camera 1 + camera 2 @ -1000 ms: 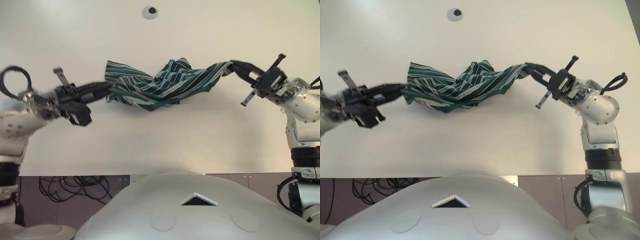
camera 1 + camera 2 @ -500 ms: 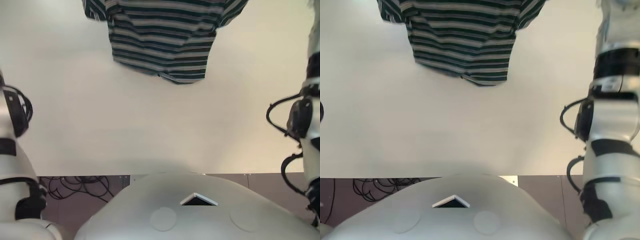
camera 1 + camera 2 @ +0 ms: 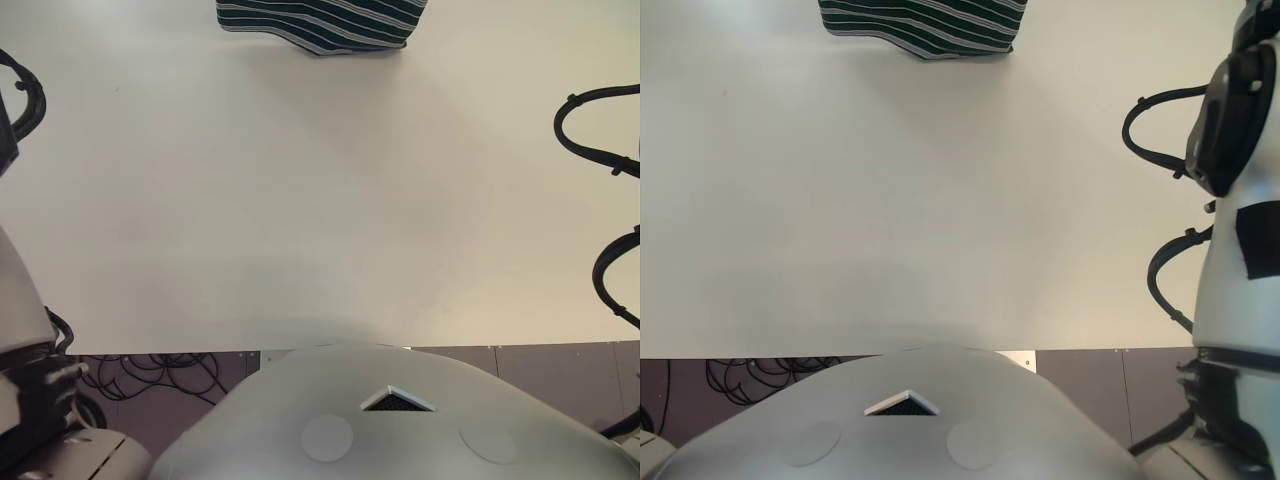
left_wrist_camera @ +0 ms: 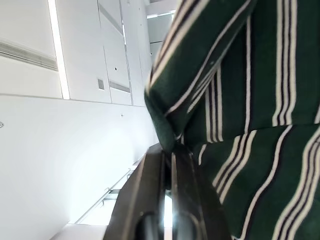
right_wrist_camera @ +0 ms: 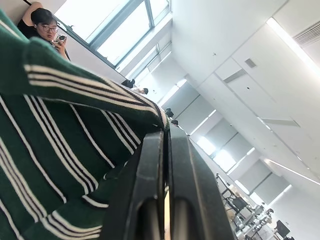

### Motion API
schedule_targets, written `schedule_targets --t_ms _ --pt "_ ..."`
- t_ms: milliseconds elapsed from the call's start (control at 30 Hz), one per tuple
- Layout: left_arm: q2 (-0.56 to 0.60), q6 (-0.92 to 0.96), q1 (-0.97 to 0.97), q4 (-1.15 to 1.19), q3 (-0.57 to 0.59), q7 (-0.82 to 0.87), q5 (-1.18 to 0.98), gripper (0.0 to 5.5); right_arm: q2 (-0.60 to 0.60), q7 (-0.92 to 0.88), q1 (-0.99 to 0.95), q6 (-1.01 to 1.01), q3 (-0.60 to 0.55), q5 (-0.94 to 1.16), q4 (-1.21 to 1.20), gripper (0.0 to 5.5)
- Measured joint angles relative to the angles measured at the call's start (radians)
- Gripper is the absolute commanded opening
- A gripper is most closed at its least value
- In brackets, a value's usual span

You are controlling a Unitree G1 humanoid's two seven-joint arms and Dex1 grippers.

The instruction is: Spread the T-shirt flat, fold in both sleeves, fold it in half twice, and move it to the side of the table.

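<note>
The dark green T-shirt (image 3: 325,24) with white stripes hangs above the far part of the white table (image 3: 300,200); its lower hem shows at the top edge of the eye views. In the left wrist view my left gripper (image 4: 170,150) is shut on a fold of the striped cloth (image 4: 250,100). In the right wrist view my right gripper (image 5: 164,132) is shut on another edge of the T-shirt (image 5: 50,130). Both wrist cameras point up toward the ceiling, so the arms are raised high.
The white table reaches to its front edge (image 3: 300,345) near me. Black cables (image 3: 150,375) lie on the floor below that edge. My right arm (image 3: 1240,200) stands tall at the right side.
Both arms have lifted the T-shirt from a sagging bundle over the table to a hanging spread, then higher still. Only its hem now shows.
</note>
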Motion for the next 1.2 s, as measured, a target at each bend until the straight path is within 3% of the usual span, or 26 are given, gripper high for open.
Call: schedule_targets --t_ms 233,400,500,667,767,933,1067,1133,1200 --pt "-0.003 -0.011 -0.001 0.009 0.002 -0.033 -0.042 0.01 -0.005 -0.009 -0.053 0.003 -0.010 -0.025 0.019 0.00" --pt "0.015 -0.108 0.023 0.001 0.052 -0.202 -0.149 0.01 -0.007 0.215 -0.028 -0.046 -0.057 0.050 -0.008 0.00" --pt "0.024 -0.164 0.089 -0.004 0.104 -0.375 -0.254 0.01 -0.004 0.450 0.047 -0.049 -0.109 0.155 -0.062 0.00" --pt "0.021 -0.126 0.248 -0.103 0.275 -0.889 -0.616 0.01 -0.006 0.816 0.240 0.117 -0.199 0.388 -0.256 0.00" --pt "0.044 0.147 0.439 -0.423 0.367 -1.222 -0.970 0.01 -0.012 0.998 0.402 0.312 -0.240 0.566 -0.494 0.00" --pt "0.209 0.447 0.890 -0.966 0.382 -1.357 -1.286 0.01 -0.059 1.152 0.693 0.515 -0.246 0.706 -0.802 0.00" --pt "0.317 0.468 1.373 -1.314 0.346 -1.385 -1.245 0.01 -0.135 1.246 1.066 0.548 -0.174 0.706 -1.069 0.00" --pt "0.382 0.398 1.652 -1.439 0.292 -1.354 -1.082 0.01 -0.205 1.278 1.342 0.508 -0.063 0.619 -1.234 0.00" --pt "0.391 0.348 1.789 -1.452 0.248 -1.312 -0.977 0.01 -0.248 1.291 1.506 0.481 0.001 0.563 -1.292 0.00"
